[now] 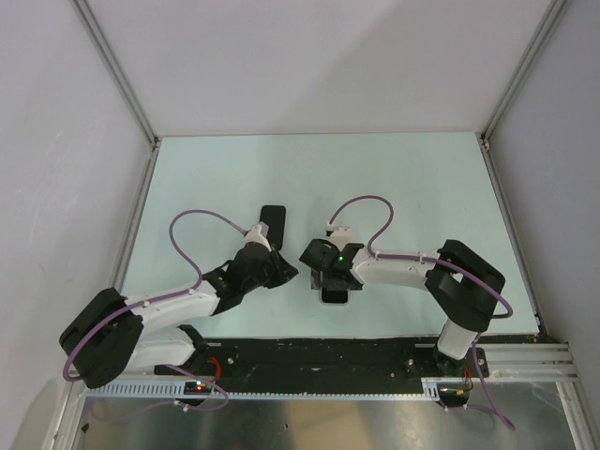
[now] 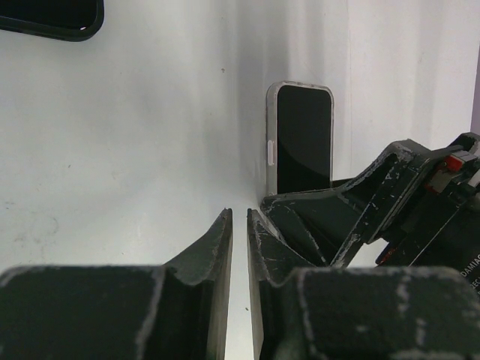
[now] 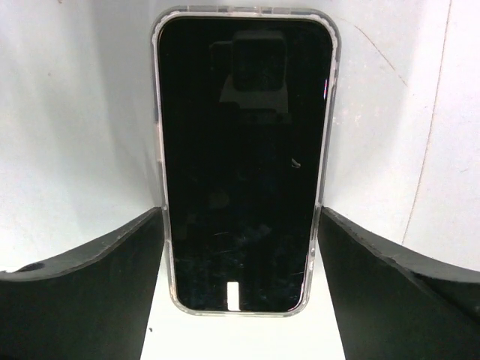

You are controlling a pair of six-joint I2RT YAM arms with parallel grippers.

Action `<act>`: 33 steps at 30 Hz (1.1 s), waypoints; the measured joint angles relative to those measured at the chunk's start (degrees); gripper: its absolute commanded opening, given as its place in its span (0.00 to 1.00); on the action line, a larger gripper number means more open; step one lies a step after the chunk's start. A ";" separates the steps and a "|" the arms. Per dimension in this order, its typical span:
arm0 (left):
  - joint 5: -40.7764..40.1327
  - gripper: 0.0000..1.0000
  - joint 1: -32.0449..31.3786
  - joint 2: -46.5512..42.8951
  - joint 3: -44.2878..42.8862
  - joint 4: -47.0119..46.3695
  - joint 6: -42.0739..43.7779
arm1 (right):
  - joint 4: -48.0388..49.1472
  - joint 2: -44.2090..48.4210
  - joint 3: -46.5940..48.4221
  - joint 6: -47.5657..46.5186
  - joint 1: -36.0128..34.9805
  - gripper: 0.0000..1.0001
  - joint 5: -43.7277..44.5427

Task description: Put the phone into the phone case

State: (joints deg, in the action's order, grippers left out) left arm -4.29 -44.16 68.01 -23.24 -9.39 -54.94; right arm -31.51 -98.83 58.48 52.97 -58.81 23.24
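Observation:
The phone [image 3: 241, 150] has a black screen and a pale clear rim, and it lies flat on the table. My right gripper [image 3: 241, 214] straddles it, with one fingertip against each long side. In the top view the phone [image 1: 335, 296] shows just below the right gripper [image 1: 333, 279]. The black phone case [image 1: 272, 223] lies to the left and farther back, its corner visible in the left wrist view [image 2: 52, 19]. My left gripper [image 2: 240, 214] sits low beside the phone [image 2: 304, 139], with only a thin slit between its jaws and nothing in them. It lies between case and phone [image 1: 284, 272].
The pale green table [image 1: 412, 187] is walled in white on three sides, with metal frame posts [image 1: 117, 70] at the corners. A black rail [image 1: 328, 356] runs along the near edge. Purple cables [image 1: 361, 206] loop above both wrists. The right gripper's body [image 2: 390, 202] is close to my left fingers.

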 measured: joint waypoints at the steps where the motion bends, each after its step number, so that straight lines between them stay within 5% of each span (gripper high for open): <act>1: 0.00 0.19 0.00 0.00 0.00 0.00 -0.02 | -0.24 0.00 0.00 0.11 0.00 0.64 0.09; 5: 0.07 0.19 0.59 -0.22 0.00 0.09 0.00 | -1.11 0.20 0.07 -0.42 0.20 0.32 0.87; 9: 0.07 0.21 2.51 -1.86 -0.11 1.90 0.59 | -1.27 0.22 0.70 -2.51 1.88 0.22 -0.42; 21: -0.04 0.22 9.70 -8.57 -3.78 11.80 4.46 | -0.33 -12.28 21.20 -16.37 15.72 0.16 -3.65; 33: 0.00 0.22 12.13 -8.96 -4.76 15.67 5.79 | -3.91 -20.65 30.18 -20.22 17.66 0.25 -6.40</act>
State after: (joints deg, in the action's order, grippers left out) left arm -4.29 -32.03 59.05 -28.01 6.28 -49.15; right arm -35.42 -119.48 88.66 32.75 -41.15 16.84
